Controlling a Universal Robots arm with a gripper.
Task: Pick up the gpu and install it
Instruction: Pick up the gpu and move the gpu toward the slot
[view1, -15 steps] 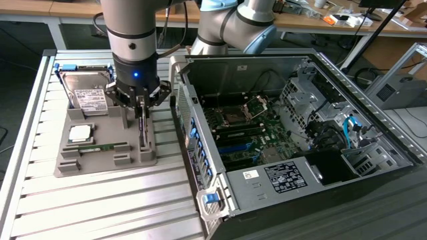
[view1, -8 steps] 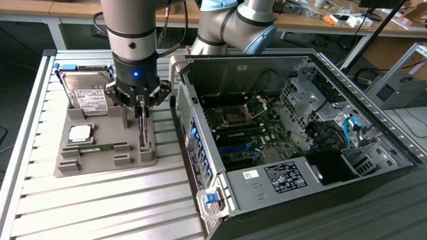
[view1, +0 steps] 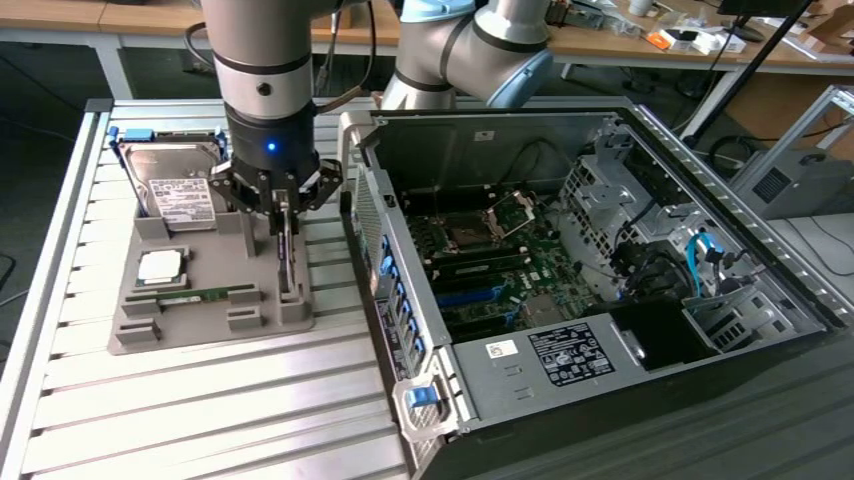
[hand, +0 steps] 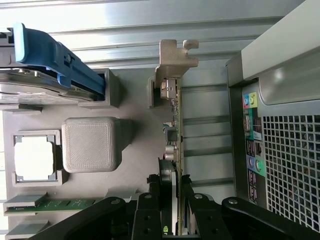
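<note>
Gripper (hand: 174, 194) pinched narrow on gpu (hand: 176, 125), card still seated upright in gray tray (view1: 200, 328) at 9 o'clock of PC case (view1: 587, 250); lift and install not done.

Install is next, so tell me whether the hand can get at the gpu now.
Likely yes: the hand looks closed on the gpu, standing on edge in its tray, nothing between.

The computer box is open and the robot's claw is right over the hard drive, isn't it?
Not quite. The computer box is open, but the claw is over the green card standing on edge in the gray tray, next to the hard drive. The exterior view shows it.
</note>
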